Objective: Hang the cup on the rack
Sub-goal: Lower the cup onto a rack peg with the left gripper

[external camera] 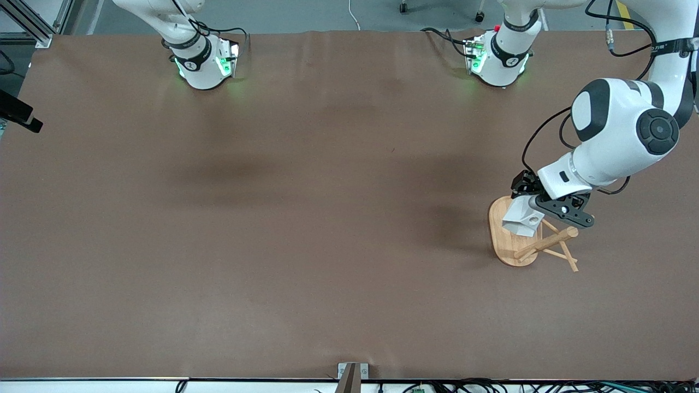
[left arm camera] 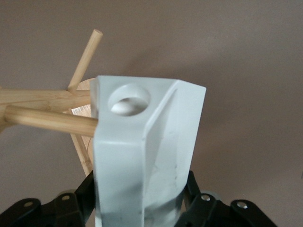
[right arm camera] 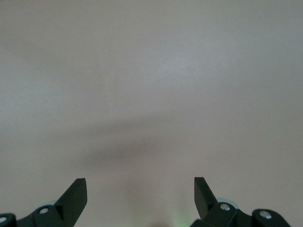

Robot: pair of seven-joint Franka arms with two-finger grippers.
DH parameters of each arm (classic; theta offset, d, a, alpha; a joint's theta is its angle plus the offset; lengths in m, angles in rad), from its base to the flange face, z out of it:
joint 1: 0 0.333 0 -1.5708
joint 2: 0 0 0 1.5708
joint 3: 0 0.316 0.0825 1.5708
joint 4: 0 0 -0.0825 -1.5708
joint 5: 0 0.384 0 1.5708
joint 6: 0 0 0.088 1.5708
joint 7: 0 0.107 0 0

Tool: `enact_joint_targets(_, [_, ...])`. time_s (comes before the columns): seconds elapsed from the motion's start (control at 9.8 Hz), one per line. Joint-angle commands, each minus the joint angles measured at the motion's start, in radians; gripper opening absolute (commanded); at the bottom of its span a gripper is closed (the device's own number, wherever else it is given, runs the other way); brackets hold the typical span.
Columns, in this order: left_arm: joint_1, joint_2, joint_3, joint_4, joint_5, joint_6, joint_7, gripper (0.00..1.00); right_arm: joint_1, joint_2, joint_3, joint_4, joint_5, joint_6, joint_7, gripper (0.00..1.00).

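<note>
The white faceted cup (external camera: 521, 217) is held in my left gripper (external camera: 538, 202), shut on its body, tilted in the air over the oval base of the bamboo rack (external camera: 505, 240). The rack stands near the left arm's end of the table, its post and thin pegs (external camera: 551, 240) beside the cup. In the left wrist view the cup (left arm camera: 147, 156) fills the middle, its handle hole (left arm camera: 129, 100) is empty, and a peg (left arm camera: 47, 120) ends at the side of the handle block. My left gripper (left arm camera: 142, 198) clamps the cup. My right gripper (right arm camera: 140, 189) is open and empty over bare table.
The brown table (external camera: 306, 218) spreads wide around the rack. My open right gripper hangs high above the table at the right arm's end. A small metal mount (external camera: 352, 375) stands at the edge nearest the front camera. The right arm's base (external camera: 202, 65) waits.
</note>
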Motion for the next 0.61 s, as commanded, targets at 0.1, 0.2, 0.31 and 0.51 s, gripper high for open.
enact_joint_targets(0.1, [-0.001,0.055,0.028,0.014,-0.007,0.032,0.04,0.05,-0.008,0.032,0.0,0.046,-0.01,-0.028,-0.008,1.0])
enact_joint_targets(0.2, [-0.001,0.056,0.031,0.015,-0.008,0.032,0.053,0.06,-0.008,0.033,0.0,0.053,-0.01,-0.031,-0.008,1.0])
enact_joint_targets(0.31, [-0.001,0.062,0.031,0.017,-0.01,0.032,0.056,0.1,-0.006,0.033,0.0,0.054,-0.01,-0.031,-0.009,1.0])
enact_joint_targets(0.51, [-0.001,0.066,0.038,0.028,-0.011,0.032,0.056,0.99,-0.005,0.033,0.0,0.054,-0.005,-0.031,-0.008,1.0])
